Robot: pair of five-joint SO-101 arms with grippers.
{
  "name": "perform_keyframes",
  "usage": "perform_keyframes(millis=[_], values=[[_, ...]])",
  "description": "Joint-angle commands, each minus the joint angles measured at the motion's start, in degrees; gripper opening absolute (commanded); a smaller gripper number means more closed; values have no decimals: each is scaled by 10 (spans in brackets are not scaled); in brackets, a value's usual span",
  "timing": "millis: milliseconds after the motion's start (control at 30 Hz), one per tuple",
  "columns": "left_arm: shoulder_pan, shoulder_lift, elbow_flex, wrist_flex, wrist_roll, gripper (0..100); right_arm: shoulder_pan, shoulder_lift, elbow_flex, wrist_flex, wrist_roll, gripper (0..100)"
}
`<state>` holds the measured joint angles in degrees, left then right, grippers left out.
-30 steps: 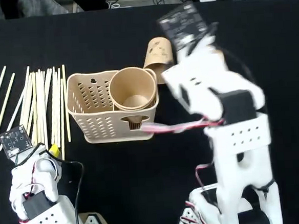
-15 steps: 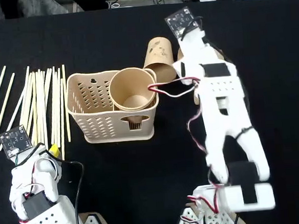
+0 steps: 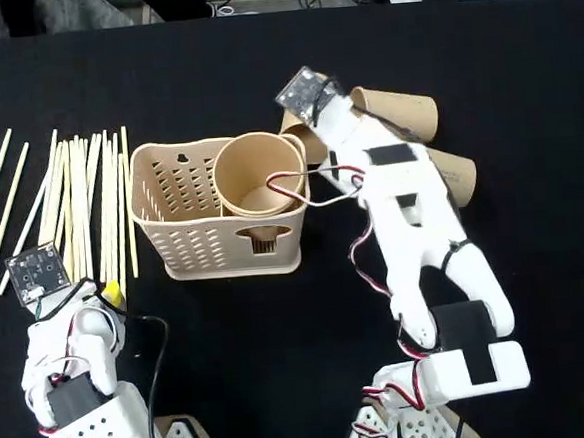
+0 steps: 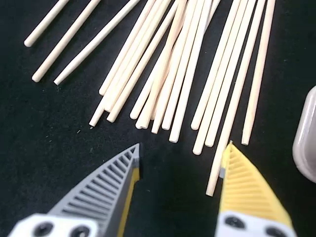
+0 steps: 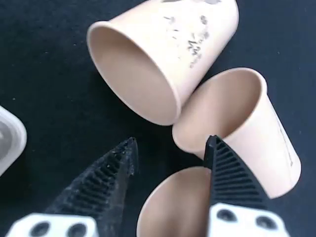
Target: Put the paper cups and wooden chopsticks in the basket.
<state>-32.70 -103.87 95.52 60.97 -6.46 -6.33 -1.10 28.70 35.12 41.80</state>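
**Item 1. Left gripper** (image 4: 182, 148)
- State: the two fingers (one grey, one yellow) are spread wide, with nothing between them.
- Wooden chopsticks (image 4: 182, 74): a loose fan lying flat on the black table cloth (image 4: 44, 128), directly ahead of the fingertips.
- The nearest stick ends just beside the tip of the yellow finger. The others stop short of the tips.

**Item 2. Right gripper** (image 5: 170, 139)
- State: both black fingers are well apart and grip nothing.
- Three paper cups lie on their sides close around it, mouths turned toward the gripper.
- Printed cup (image 5: 163, 64): just ahead of the fingertips.
- Second cup (image 5: 242, 123): touching the printed cup, with its rim at one fingertip.
- Third cup (image 5: 173, 202): its rim sits between the fingers, back from the tips (contact with them cannot be told).

**Item 3. Basket** (image 3: 174, 252)
- Pale, perforated and upright, it stands between the two grippers, off to one side of the right gripper and near the printed cup.
- Nested cups (image 3: 259, 176) stand upright inside it, at the end nearer the right gripper.
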Motion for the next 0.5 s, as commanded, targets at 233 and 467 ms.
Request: perform_keyframes(millis=[233,467], values=[[9,-4,-3,-9,-4,261,-15,59,23,-207,-34,205],[10,-4,-3,-9,-4,261,-10,85,22,-260,-35,25]])
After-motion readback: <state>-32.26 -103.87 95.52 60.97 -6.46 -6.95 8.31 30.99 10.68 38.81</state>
